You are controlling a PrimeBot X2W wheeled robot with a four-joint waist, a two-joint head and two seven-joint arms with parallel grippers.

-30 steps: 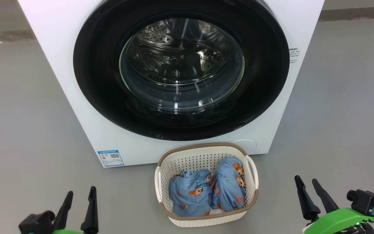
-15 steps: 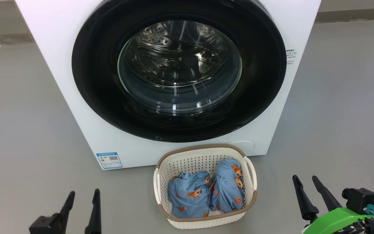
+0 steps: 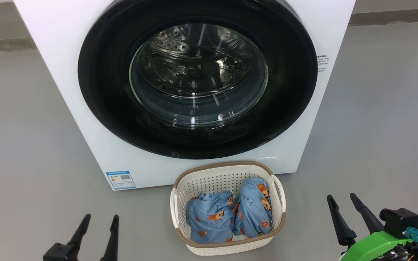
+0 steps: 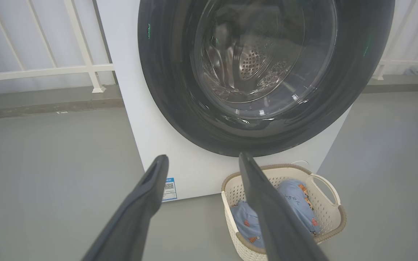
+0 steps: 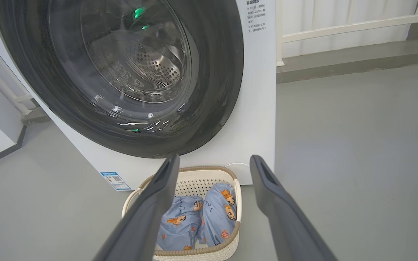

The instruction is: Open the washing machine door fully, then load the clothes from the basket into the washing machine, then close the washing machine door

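The left claw (image 3: 101, 216) has edged inward, fingers spread and empty; the right claw (image 3: 340, 196) is likewise spread. Two light blue bear-print garments (image 3: 227, 217) sit in the cream perforated plastic basket (image 3: 212, 180) just before the white washing machine (image 3: 60, 72), its glossy black round door (image 3: 103, 90) shut.

Grey floor (image 3: 31, 127), white railing (image 4: 42, 72) at the back

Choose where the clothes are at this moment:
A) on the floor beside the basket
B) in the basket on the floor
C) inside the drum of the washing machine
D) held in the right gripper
B: both blue clothes lie inside the basket, which stands on the floor in front of the washing machine, and the washing machine door is shut.
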